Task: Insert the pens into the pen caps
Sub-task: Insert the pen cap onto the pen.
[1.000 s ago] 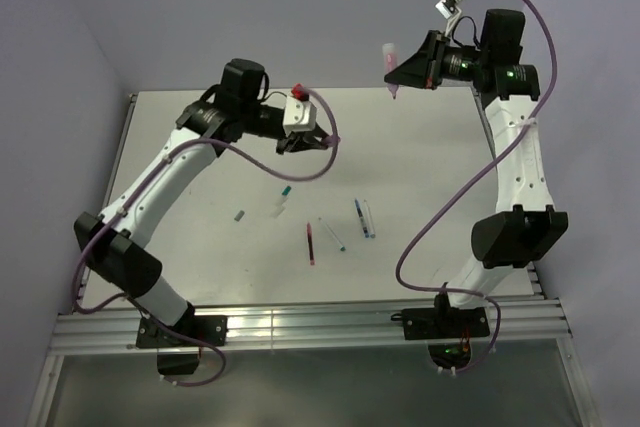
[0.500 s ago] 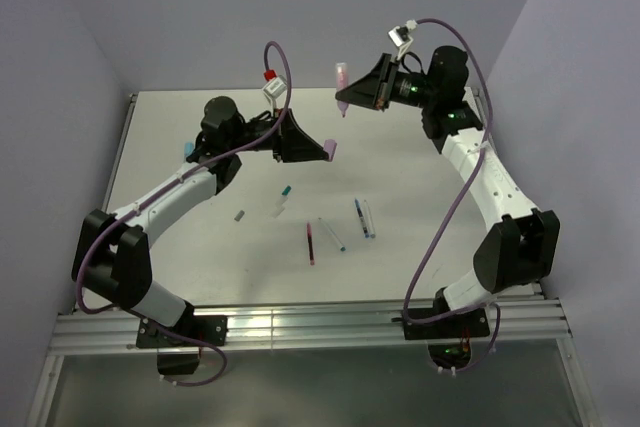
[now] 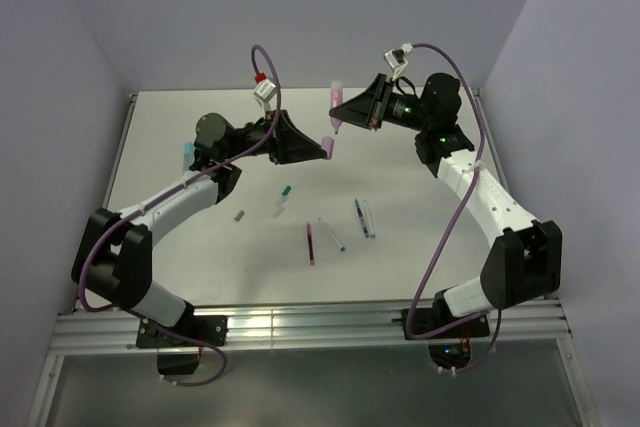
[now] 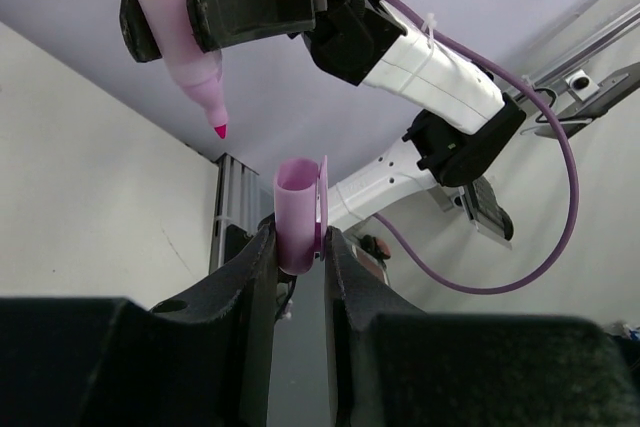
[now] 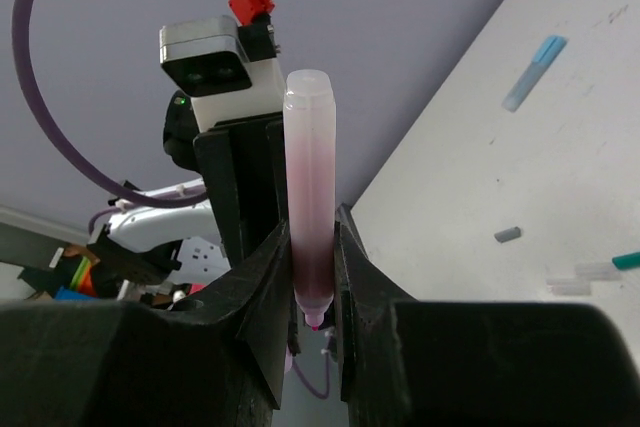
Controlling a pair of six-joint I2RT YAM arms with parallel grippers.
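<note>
- Pink pen (image 5: 310, 217) is clamped between the fingers of the right end effector (image 5: 312, 247), tip down, in the air above the tabletop (image 3: 420, 207).
- Pink cap (image 4: 298, 212) is gripped by the left end effector (image 4: 298, 242), also in the air, open mouth toward the pen.
- Pen tip and cap mouth are near each other but apart, not lined up.
- Red pen (image 3: 310, 244), blue pen (image 3: 359, 217) and teal-tipped pen (image 3: 332, 234) lie on the tabletop between the arms.
- Teal cap (image 3: 286, 190) and grey cap (image 3: 240, 215) lie to their left.
</note>
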